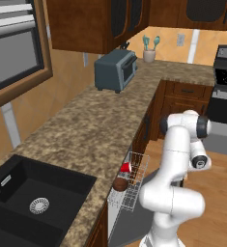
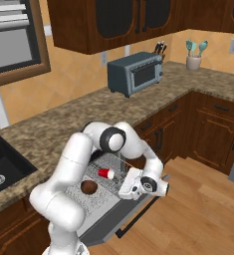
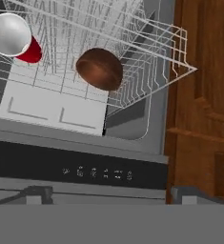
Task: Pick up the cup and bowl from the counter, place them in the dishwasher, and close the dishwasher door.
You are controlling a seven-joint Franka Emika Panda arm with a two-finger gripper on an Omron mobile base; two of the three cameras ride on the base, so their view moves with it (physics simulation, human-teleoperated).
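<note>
The dishwasher door (image 2: 106, 219) hangs dropped open below the counter (image 2: 63, 119), with the white wire rack (image 3: 147, 52) pulled out over it. In the rack the red cup (image 3: 31, 51) lies on its side, also seen as cup (image 2: 105, 173) and cup (image 1: 125, 167). Beside it rests the dark brown bowl (image 3: 100, 68), bowl (image 2: 88, 187), bowl (image 1: 120, 184). My gripper (image 3: 112, 194) is open and holds nothing. It sits at the door's outer edge (image 3: 94, 171), facing the rack, gripper (image 2: 124, 190).
A grey toaster (image 2: 136, 74) and a tan utensil holder (image 2: 193, 60) stand far back on the counter. A black sink (image 1: 33, 198) lies at the left, a stove (image 1: 226, 91) at the right. A wooden cabinet door (image 3: 204, 95) flanks the dishwasher; wood floor spreads below.
</note>
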